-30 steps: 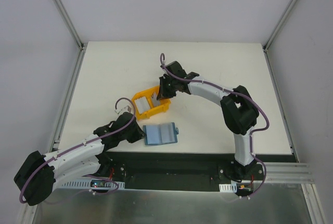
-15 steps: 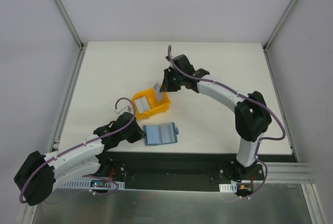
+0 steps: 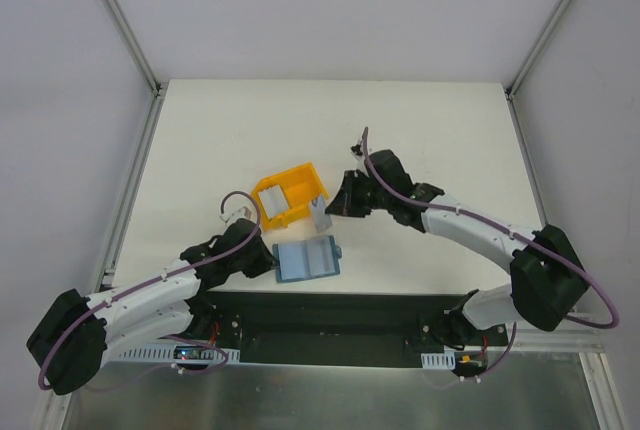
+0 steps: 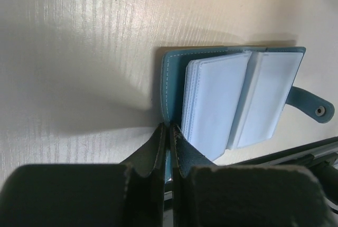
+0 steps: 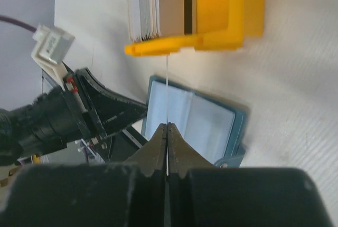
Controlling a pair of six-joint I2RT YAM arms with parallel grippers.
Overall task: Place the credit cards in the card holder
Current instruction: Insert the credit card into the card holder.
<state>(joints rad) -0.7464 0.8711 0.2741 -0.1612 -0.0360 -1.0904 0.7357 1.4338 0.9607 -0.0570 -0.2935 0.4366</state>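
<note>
Card holder (image 3: 307, 258) lies open on the table (image 3: 450, 140), left edge seemingly pinched by the left pincer (image 4: 169, 129) — right pincer (image 5: 167, 128) clamps one credit card (image 5: 167, 90) upright, just beyond the holder's far edge.

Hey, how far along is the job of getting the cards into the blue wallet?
Done: the teal-blue folding wallet lies open, its edge pinched by the left claw. In hand: the right claw grips one thin pale card between the yellow plastic bin and the wallet. Left: slotting it in, then the stack of cards in the bin. Whether any pocket holds one, I cannot tell.
</note>
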